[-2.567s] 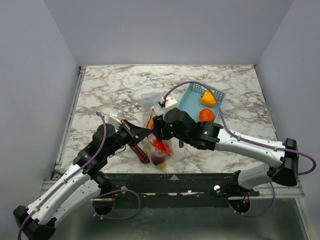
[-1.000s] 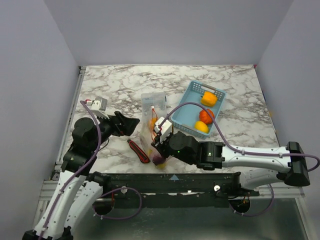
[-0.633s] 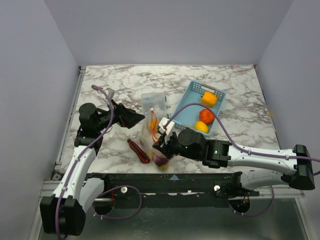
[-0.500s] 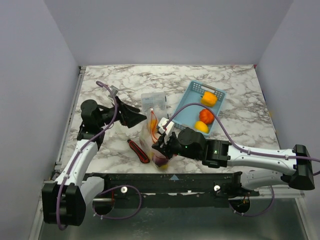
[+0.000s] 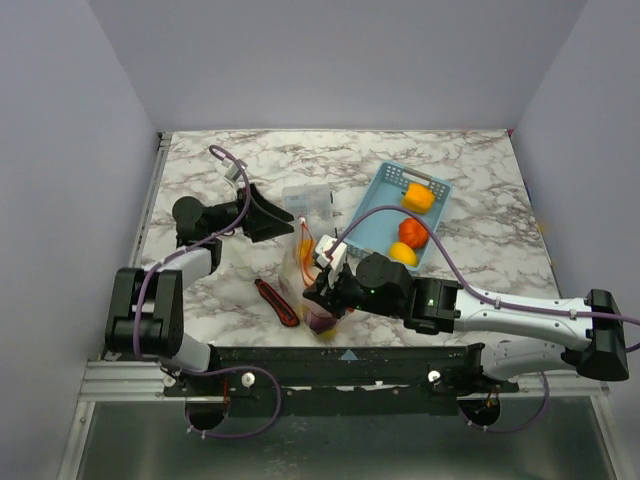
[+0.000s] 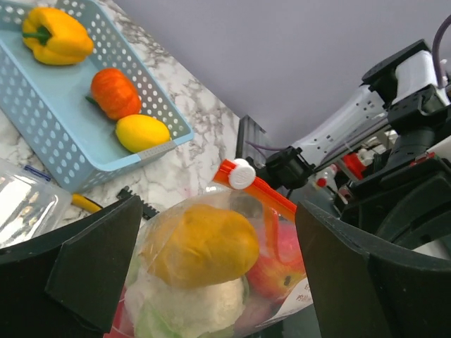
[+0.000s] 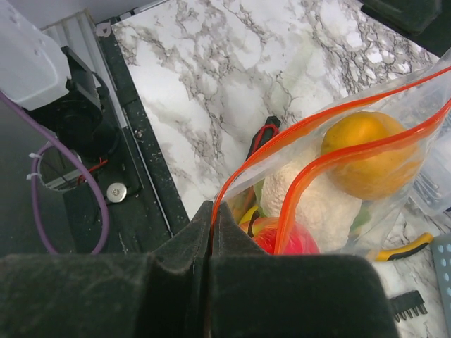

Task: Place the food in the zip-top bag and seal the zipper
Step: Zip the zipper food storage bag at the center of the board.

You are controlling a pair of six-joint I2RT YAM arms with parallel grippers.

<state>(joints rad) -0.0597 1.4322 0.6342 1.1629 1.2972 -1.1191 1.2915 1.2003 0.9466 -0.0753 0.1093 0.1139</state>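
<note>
While your right gripper (image 7: 212, 211) pinches the zipper (image 6: 271, 198) at 1 end, the left gripper (image 5: 280, 224) gapes beside the upright zip-top bag (image 5: 308, 270). Food (image 6: 201, 245) fills it; a slipping pinch could topple it, and 3 pieces (image 6: 116, 95) sit in the basket (image 6: 42, 134).

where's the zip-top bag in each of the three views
Top external: the zip-top bag stands low in the centre, just left of the right gripper.
Left wrist: bottom centre, bulging and close to the camera.
Right wrist: fills the right half, with its mouth edge running into the shut fingertips.
Shared landmark: the red-orange zipper.
</note>
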